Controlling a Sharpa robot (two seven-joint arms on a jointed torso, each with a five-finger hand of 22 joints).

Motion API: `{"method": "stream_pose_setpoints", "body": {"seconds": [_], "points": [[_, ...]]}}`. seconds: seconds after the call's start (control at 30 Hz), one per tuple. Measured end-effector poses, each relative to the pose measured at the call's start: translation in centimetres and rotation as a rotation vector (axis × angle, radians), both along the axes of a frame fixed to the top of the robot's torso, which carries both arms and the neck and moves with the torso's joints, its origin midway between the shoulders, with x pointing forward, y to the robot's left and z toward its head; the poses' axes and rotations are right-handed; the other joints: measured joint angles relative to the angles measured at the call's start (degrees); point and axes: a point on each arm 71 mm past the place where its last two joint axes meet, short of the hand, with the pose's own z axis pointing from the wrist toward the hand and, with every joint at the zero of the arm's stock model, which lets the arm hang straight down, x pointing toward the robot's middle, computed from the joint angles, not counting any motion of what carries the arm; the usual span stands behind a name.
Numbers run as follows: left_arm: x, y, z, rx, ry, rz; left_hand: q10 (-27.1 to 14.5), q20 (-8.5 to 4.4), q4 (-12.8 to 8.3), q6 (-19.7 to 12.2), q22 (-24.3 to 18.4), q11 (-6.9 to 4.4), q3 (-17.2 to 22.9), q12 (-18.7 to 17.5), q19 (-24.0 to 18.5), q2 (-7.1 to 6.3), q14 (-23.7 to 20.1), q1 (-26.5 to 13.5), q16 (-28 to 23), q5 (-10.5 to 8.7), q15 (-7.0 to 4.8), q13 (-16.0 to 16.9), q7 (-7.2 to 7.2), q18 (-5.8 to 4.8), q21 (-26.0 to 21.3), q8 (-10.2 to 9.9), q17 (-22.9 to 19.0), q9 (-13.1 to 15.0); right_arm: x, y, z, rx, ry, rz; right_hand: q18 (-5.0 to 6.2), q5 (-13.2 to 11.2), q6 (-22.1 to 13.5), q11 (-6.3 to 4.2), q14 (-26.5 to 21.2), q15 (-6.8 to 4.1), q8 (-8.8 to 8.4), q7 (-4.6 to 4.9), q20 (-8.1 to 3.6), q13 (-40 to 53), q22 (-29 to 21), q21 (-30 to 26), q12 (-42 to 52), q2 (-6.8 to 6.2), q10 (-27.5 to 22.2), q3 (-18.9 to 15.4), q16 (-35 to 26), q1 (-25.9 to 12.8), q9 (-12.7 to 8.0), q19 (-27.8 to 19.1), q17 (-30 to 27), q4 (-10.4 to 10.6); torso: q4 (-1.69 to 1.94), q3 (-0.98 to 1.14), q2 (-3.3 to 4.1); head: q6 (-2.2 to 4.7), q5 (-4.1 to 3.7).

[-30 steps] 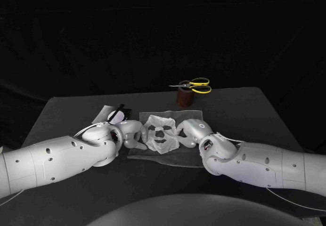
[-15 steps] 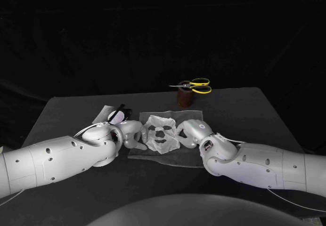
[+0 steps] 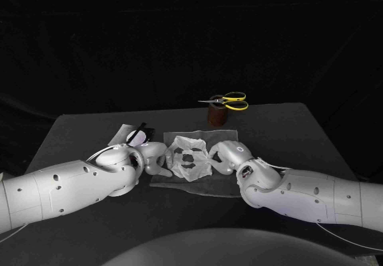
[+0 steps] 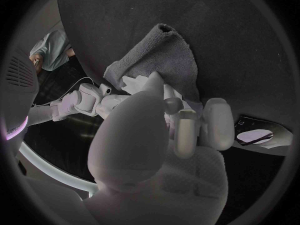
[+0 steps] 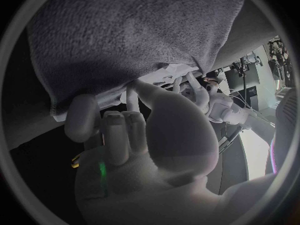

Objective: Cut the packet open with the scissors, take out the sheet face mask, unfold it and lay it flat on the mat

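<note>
the soft grey cloth mat (image 3: 195, 185) lies in the middle of the black desk (image 3: 303, 138), a bit nearer the front edge. the thin white sheet face mask (image 3: 189, 160) is held up above the mat, between the two hands. it is out of its packet and opened up, and the eye and mouth holes show. it is not flat yet, because the top part is bunched and wrinkly.

the left hand (image 3: 150, 157) is at the mask's left side and the right hand (image 3: 227, 153) is at its right side. i think they sit one on each side so they can pull the mask wide and smooth it. both hands have their fingers partly curled, with the tips on the mask's edges. they hold the mask up by those edges.

the scissors with yellow handles (image 3: 229, 101) rest on top of a small brown cup (image 3: 217, 116) near the back edge of the desk, behind the mat. i think they are parked there because the cutting is done. the shiny packet with a dark edge (image 3: 130, 133) lies just beside the mat's back left corner, close to the left hand and out of the way.

the packet has a pale round patch on it. no words can be read there or on anything else.
</note>
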Motion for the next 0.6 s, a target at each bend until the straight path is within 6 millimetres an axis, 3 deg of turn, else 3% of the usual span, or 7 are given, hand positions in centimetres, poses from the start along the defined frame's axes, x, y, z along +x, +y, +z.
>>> {"method": "stream_pose_setpoints", "body": {"seconds": [0.23,0.3,0.6], "points": [[0.0,0.0,0.0,0.000,0.001,0.000,0.00,0.00,0.00,0.00,-0.01,0.00,0.00,0.00,0.00,-0.01,0.00,-0.01,-0.06,0.00,0.00,0.00,0.00,0.00,0.00,0.00,0.00,0.00,0.0,-0.8,0.1,0.003,-0.001,-0.018,0.00,0.28,-0.09,0.01,-0.22,-0.21,0.42,0.08,-0.21,0.01,0.08,0.00,-0.01,-0.26,0.00,0.81,0.00,-0.92,0.00,0.21,0.01,-0.01,0.00,-0.01,0.00,0.00,0.06],[0.0,0.0,0.0,0.000,0.002,0.000,0.00,0.00,0.00,0.00,-0.01,0.00,0.00,0.00,0.00,-0.02,0.00,-0.02,-0.06,0.00,0.00,0.00,0.00,0.00,0.00,0.00,0.00,0.00,-0.1,-1.1,0.1,0.004,0.000,-0.024,-0.01,0.28,-0.11,0.01,-0.22,-0.20,0.45,0.10,-0.21,0.01,0.20,0.21,-0.01,-0.46,-0.01,2.15,-0.01,-1.12,0.00,0.21,0.02,-1.35,-0.02,-0.01,-0.01,0.00,0.06],[0.0,0.1,0.0,0.002,0.003,0.000,0.00,0.00,0.00,-0.12,-0.02,0.00,0.00,-0.01,0.00,-0.02,0.00,-0.02,-0.08,0.00,0.00,-0.01,0.11,0.00,0.00,0.00,0.00,0.00,-0.2,-1.8,0.2,0.006,0.009,-0.042,-0.01,0.27,-0.34,0.01,-0.23,-0.20,1.31,0.32,-0.21,0.00,0.32,0.21,-0.03,-0.69,-0.01,2.53,-0.19,-1.35,0.00,0.21,0.05,-1.72,-0.05,0.01,-0.02,0.00,-0.01]]}}
